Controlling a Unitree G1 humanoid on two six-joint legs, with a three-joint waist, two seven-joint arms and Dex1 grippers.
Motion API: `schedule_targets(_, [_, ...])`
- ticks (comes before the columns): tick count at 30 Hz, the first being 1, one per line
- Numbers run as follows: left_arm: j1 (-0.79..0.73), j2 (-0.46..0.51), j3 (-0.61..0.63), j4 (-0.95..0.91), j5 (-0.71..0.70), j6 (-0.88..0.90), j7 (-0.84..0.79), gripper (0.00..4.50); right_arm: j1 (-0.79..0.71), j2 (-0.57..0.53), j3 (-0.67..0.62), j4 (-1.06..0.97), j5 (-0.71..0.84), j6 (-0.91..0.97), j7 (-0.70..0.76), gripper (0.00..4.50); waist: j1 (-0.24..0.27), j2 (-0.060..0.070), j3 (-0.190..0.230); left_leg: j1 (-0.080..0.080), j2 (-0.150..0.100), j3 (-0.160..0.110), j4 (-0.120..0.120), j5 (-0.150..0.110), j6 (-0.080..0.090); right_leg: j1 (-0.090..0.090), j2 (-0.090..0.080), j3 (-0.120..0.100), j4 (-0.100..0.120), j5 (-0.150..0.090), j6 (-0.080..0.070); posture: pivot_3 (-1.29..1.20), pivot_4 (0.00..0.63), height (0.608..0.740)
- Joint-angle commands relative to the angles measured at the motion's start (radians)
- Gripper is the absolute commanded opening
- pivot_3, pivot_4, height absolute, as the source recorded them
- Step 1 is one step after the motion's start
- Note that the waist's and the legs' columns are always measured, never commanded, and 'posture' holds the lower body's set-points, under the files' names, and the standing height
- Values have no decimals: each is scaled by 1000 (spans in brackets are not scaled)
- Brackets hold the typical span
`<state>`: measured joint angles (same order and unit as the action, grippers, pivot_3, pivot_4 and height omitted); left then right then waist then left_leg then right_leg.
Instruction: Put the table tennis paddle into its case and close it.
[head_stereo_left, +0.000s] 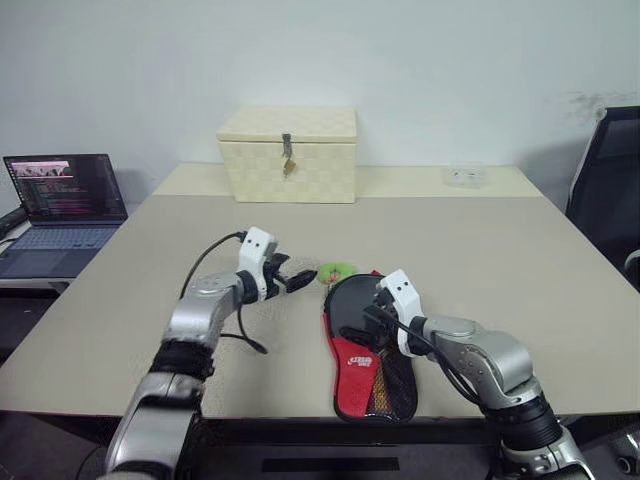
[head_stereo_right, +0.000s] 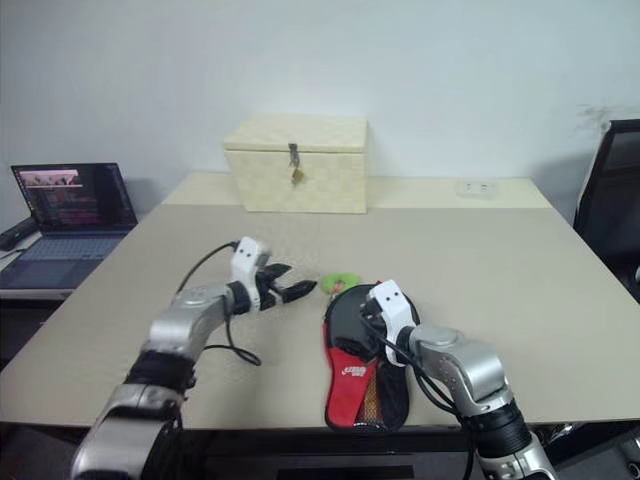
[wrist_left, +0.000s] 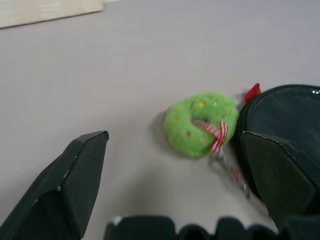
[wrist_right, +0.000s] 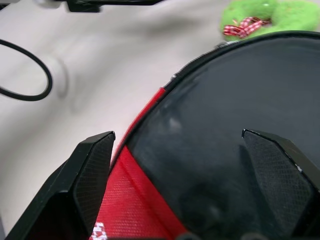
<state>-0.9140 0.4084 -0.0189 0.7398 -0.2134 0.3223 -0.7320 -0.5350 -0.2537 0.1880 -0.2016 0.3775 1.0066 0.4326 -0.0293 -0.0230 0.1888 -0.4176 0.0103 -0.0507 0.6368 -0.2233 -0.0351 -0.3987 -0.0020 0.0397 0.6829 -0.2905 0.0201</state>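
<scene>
Case (head_stereo_left: 368, 350) under right end effector (wrist_right: 192, 150), green pull (wrist_left: 201, 123) before left end effector (wrist_left: 170, 165); both spread, empty.

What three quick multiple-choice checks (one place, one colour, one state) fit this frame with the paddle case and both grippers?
1. Where does the cream woven box with a metal latch stand?
A. at the table's far side, behind the case
B. on the laptop
C. between the two grippers

2. What colour is the fuzzy ring-shaped zipper pull on the black and red paddle-shaped fabric case?
A. blue
B. green
C. white

3. How are the fingers of the left gripper?
A. shut on the pull
B. shut on a cable
C. open, holding nothing

Answers:
1 A, the box sits far across the beige table, beyond the case.
2 B, the left wrist view shows a green pull with a red-and-white ribbon.
3 C, its fingers stand apart, the pull lying on the table between and ahead of them.
</scene>
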Motion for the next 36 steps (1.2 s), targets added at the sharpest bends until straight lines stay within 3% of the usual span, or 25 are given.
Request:
schedule_targets(1, [-127,-33,-4,202,46,-78,-15,4456,3,9,-7,-35,0,-13,-9,4500,0,0,0,0,0,0,0,0,0,0,0,0,0,0,0,0,150,740])
schedule_targets(7, [-255,-94,1,467,98,-122,-27,4456,20,9,-23,-54,-6,5,-42,4500,-5,0,0,-4,0,2,0,0,0,-5,1,1,0,0,0,0,150,740])
schedule_targets(18, [-271,-127,10,557,173,-163,7,4456,39,7,-26,-73,-6,2,-73,4500,-4,0,0,-7,0,1,8,0,0,-7,1,1,8,0,0,0,150,740])
schedule_targets(21, [-269,-136,26,561,176,-162,21,3630,36,5,-29,-69,-11,-13,-74,4500,-4,0,0,-6,-1,0,9,0,0,-7,1,0,11,0,0,0,150,740])
schedule_targets(31, [-262,-144,58,563,186,-167,52,17,18,-2,0,-37,-60,-82,-56,4500,-4,0,0,-5,-1,1,9,0,0,-7,1,1,13,0,0,0,150,740])
schedule_targets(36, [-256,-144,61,564,199,-169,71,17,9,17,59,106,-119,-140,-45,4500,-6,0,0,-3,-2,2,9,1,0,-6,1,2,15,0,0,0,150,740])
